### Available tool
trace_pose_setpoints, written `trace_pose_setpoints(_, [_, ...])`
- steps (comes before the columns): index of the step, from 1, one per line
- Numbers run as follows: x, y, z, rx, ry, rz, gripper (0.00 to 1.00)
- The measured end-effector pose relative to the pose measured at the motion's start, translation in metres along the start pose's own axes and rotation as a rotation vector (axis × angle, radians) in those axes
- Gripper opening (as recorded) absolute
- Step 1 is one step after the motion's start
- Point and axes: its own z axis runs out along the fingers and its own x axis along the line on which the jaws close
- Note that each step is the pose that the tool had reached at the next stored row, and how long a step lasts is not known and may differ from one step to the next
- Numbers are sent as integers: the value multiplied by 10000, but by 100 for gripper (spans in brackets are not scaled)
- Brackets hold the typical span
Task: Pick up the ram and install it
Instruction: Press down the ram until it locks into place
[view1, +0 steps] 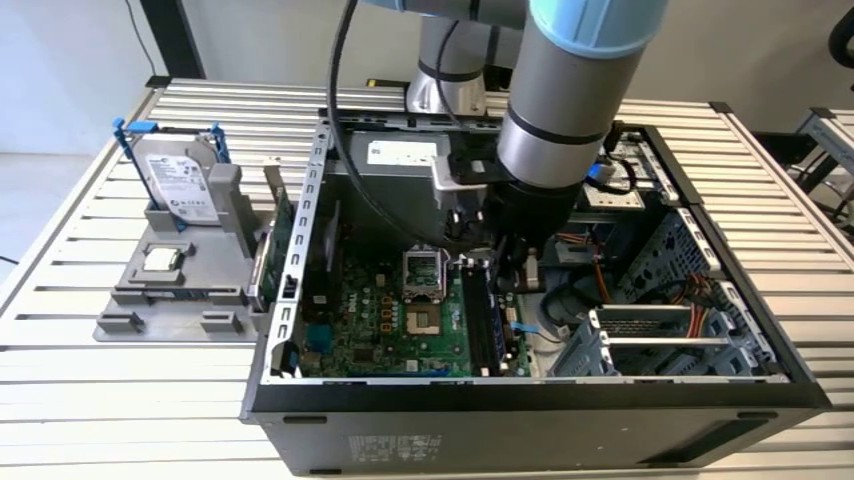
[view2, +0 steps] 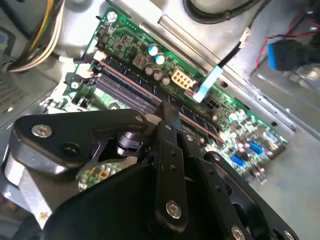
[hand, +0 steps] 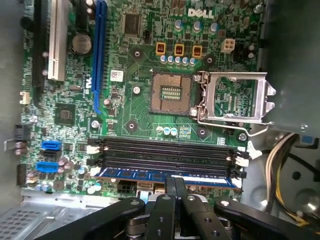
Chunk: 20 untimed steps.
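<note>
Reaching down into the open computer case (view1: 534, 400), the arm stands near vertical, its gripper (hand: 176, 187) right over the bank of memory slots (hand: 165, 150) beside the empty processor socket (hand: 172, 92). The ram (hand: 150, 174), a blue-edged stick, sits on edge in the slot nearest the gripper, lined up along it, probably so it can be pressed home. The jaws look shut and empty at its upper edge. Outside the case, the table carries a grey holder (view1: 167, 290).
</note>
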Motion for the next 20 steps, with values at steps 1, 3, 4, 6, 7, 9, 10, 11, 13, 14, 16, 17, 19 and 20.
trace_pose_setpoints(1, [1, 0, -46, -2, 4, 0, 0])
trace_pose_setpoints(3, [2, -1, -137, -2, 4, 0, 0])
trace_pose_setpoints(4, [2, -2, -185, -1, 2, 0, 0])
trace_pose_setpoints(6, [3, -2, -276, -1, 3, 0, 0])
trace_pose_setpoints(7, [3, -3, -321, -1, 3, 0, 0])
trace_pose_setpoints(9, [4, -3, -411, -1, 3, 0, 0])
trace_pose_setpoints(10, [4, -4, -456, -1, 4, 0, 0])
trace_pose_setpoints(11, [4, -4, -501, -1, 2, 0, 0])
trace_pose_setpoints(13, [6, -5, -592, -1, 3, 0, 0])
trace_pose_setpoints(14, [6, -6, -637, -1, 2, 0, 0])
trace_pose_setpoints(16, [6, -6, -710, -1, 2, 0, 0])
trace_pose_setpoints(17, [7, -6, -719, -1, 4, -1, 0])
trace_pose_setpoints(19, [6, -6, -720, 0, 0, 0, 0])
trace_pose_setpoints(20, [6, -6, -722, 0, 1, -1, 0])
